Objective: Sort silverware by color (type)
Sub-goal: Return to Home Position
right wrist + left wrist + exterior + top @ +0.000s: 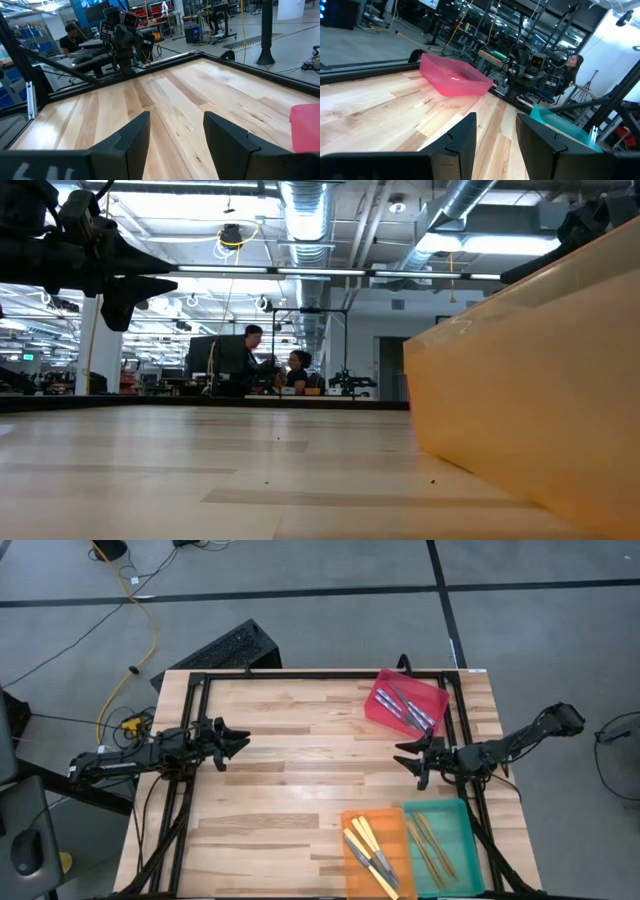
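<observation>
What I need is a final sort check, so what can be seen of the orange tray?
The orange tray is a shallow rectangular bin, plastic by its look and slightly see-through in the low view. It lies flat on the wooden table, at the edge that shows at the bottom of the high view, right of centre. Its right side runs along the teal tray, touching or nearly so. Inside lie a few yellow-handled utensils with silver ends, roughly lengthwise.

The high view's bottom edge cuts off the orange tray and teal tray. In your low view, the orange tray's blurred wall blocks everything behind it. The wall of the red tray hides its silverware from your left wrist view.
</observation>
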You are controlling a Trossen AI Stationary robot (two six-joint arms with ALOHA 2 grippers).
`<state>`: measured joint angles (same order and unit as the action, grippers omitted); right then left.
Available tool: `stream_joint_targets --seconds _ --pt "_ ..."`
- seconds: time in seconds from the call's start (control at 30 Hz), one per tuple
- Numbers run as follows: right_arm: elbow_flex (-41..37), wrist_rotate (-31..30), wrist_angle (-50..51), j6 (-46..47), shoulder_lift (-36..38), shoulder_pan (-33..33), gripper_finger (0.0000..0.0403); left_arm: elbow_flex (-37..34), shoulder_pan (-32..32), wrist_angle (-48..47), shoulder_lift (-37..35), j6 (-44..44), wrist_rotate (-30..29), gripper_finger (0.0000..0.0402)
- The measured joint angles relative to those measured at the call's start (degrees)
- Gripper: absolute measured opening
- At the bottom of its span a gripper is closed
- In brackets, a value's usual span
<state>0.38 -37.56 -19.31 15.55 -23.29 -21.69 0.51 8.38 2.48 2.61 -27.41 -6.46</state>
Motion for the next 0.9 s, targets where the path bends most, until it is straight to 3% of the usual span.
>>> stream_joint_targets --seconds 0.9 --pt "0.0 0.1 1.3 0.0 0.0 0.0 0.0207 0.0 0.0 0.0 0.0 -0.3 0.0 0.0122"
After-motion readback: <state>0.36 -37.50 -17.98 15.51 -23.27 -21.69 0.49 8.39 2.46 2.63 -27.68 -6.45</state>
